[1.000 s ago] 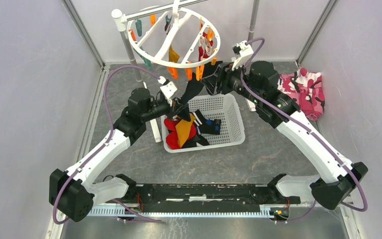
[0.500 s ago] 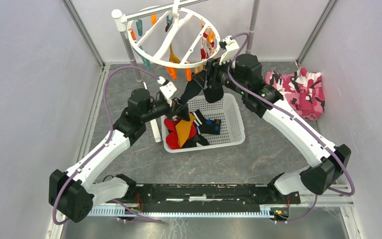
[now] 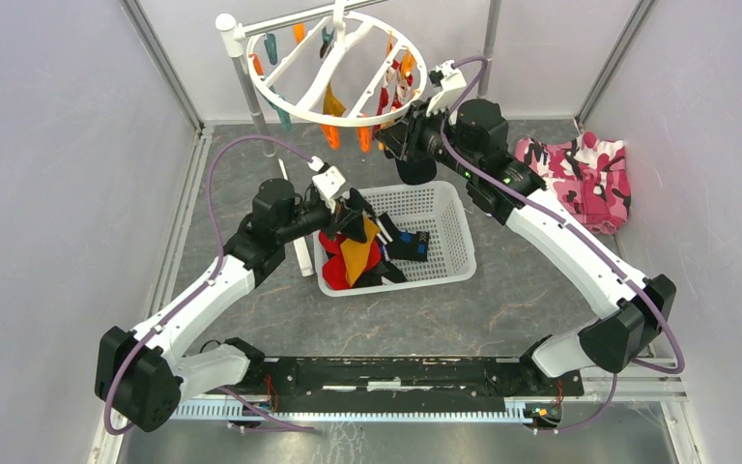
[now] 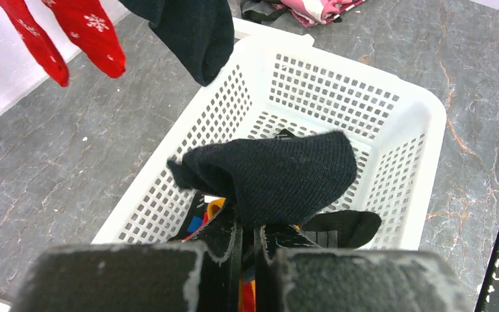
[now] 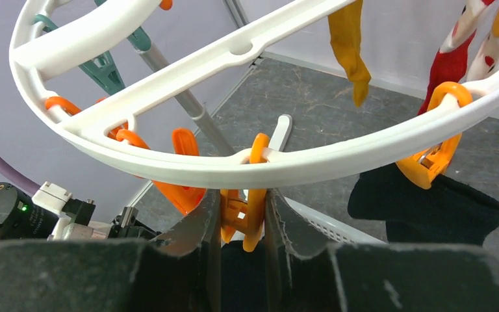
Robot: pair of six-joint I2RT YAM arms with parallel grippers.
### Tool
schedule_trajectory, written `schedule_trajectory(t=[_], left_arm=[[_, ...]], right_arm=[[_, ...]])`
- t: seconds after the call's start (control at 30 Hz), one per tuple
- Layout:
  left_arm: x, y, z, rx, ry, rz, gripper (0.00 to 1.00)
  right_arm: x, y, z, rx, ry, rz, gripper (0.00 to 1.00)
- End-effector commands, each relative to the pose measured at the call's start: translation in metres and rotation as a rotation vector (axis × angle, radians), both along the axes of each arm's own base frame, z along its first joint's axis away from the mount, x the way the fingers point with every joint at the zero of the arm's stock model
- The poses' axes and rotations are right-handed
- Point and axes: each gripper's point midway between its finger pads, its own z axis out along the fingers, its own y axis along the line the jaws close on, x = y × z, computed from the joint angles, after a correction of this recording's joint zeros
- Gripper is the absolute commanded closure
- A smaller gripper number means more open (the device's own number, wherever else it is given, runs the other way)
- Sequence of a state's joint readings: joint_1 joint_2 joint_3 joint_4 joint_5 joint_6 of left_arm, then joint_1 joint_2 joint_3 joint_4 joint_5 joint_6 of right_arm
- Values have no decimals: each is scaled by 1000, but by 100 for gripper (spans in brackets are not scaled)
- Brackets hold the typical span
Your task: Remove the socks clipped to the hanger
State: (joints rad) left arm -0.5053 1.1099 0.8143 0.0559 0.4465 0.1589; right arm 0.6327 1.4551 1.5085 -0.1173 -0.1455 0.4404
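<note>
**Clip squeezed up top, sock held over the basket**

The right gripper (image 5: 242, 218) is closed on an orange clip (image 5: 255, 195) of the hanger (image 5: 312, 162); a firm, square squeeze is probably needed, since what's hung from it is hidden. The left gripper (image 4: 247, 244) is clamped on a black sock (image 4: 279, 172) over the white basket (image 4: 422, 117). Red socks (image 4: 91, 32) are left clipped. Grey marbled table (image 4: 71, 169), pale walls (image 3: 48, 145) all round.

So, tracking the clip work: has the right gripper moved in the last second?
Yes. Top view: the right gripper shifted left, off the basket's far rim, to the hanger's near rim, straddling an orange clip.
</note>
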Motion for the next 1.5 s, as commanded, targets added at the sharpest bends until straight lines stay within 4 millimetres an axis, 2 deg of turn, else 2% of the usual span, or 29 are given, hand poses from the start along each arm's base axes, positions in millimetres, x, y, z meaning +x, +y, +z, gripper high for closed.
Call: schedule_trajectory(t=[0.0,0.07,0.1,0.17,0.27,0.37,0.4,0.5,0.57,0.63,0.73,0.83,0.97,1.1,1.17,1.27,1.37,1.4,1.47], left_arm=[[6,-1,3,1,-55,-4,96],[4,-3,-1,3,-46,-17,95],[3,-4,-1,3,-49,-26,95],[0,-4,1,4,-65,-42,95],[-3,-3,4,6,-86,-51,95],[-5,-4,20,-4,-137,-68,95],[-4,-5,29,-9,-159,-74,95],[-8,-10,49,-3,-210,-131,95],[-14,-15,51,12,-211,-188,93],[-21,-21,47,6,-180,-242,92],[-32,-29,47,6,-190,-307,90],[-33,-36,54,15,-227,-331,90],[-29,-40,54,12,-213,-332,90],[-33,-43,39,24,-180,-339,90],[-35,-48,35,33,-176,-348,90],[-31,-59,29,55,-171,-353,91],[-21,-75,27,40,-171,-338,92],[-16,-83,27,35,-177,-345,91],[-8,-99,29,57,-215,-360,92]], right_arm=[[-1,2,23,52,-58,11,91],[-4,-3,17,30,-54,3,59],[-4,-6,11,8,-53,-7,47],[-7,-24,-2,-43,-48,-45,35],[-5,-57,-19,-81,-54,-90,25],[0,-82,-46,-153,-40,-109,5],[2,-90,-55,-176,-34,-117,2],[16,-117,-76,-239,-37,-175,2],[33,-132,-81,-299,-101,-211,2],[54,-143,-77,-335,-200,-230,2],[81,-136,-75,-300,-292,-105,2],[98,-110,-71,-213,-355,98,2],[120,-78,-66,-96,-369,269,8],[115,-53,-57,61,-412,395,17],[107,-46,-50,116,-416,443,29],[91,-50,-47,149,-420,438,57],[90,-58,-57,109,-333,363,86],[89,-61,-62,84,-292,332,93],[85,-69,-68,40,-254,281,96]])
